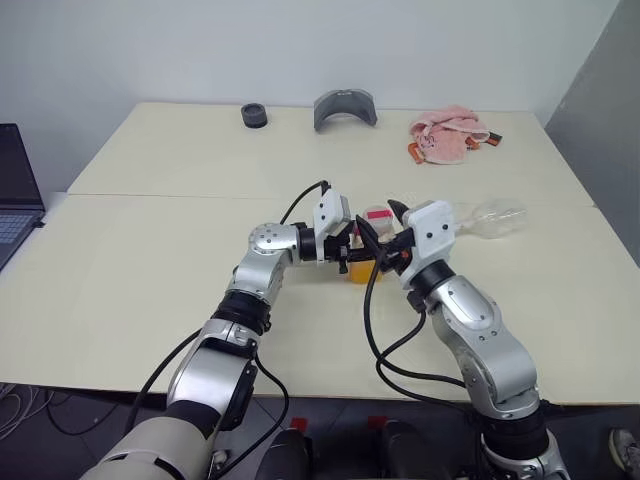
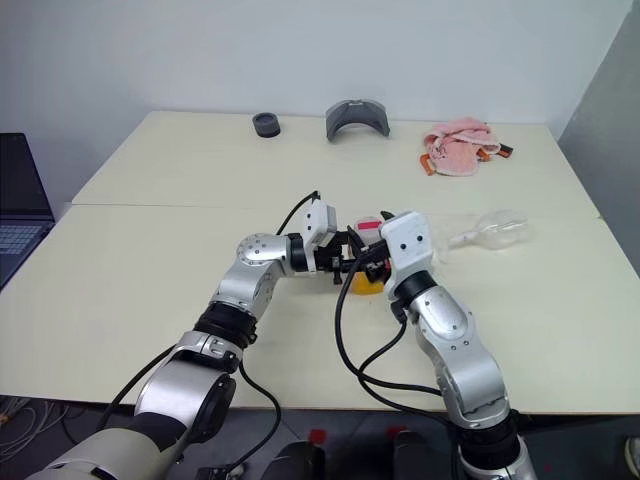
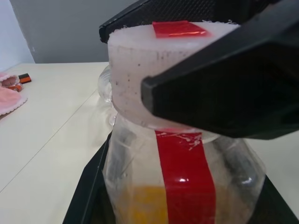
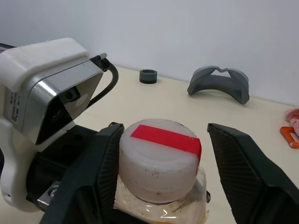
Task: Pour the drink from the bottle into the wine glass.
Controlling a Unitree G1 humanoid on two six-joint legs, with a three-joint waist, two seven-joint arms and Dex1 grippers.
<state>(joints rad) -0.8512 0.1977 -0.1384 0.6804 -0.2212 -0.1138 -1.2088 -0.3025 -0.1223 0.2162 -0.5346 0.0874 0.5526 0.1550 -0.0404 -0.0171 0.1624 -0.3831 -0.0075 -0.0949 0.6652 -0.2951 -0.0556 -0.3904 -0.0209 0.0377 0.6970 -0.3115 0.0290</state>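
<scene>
Clamping the bottle [image 1: 362, 262] upright, the left gripper [image 1: 352, 247] holds while the right gripper's [image 4: 161, 177] fingers [image 4: 96, 172] straddle its cap [image 4: 159, 159], parted.

No readable text, brand or number anywhere.

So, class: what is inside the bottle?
Orange-yellow drink fills the lower part of the bottle; above it looks empty. The left claw's fingers and the red label cover part of it.
</scene>
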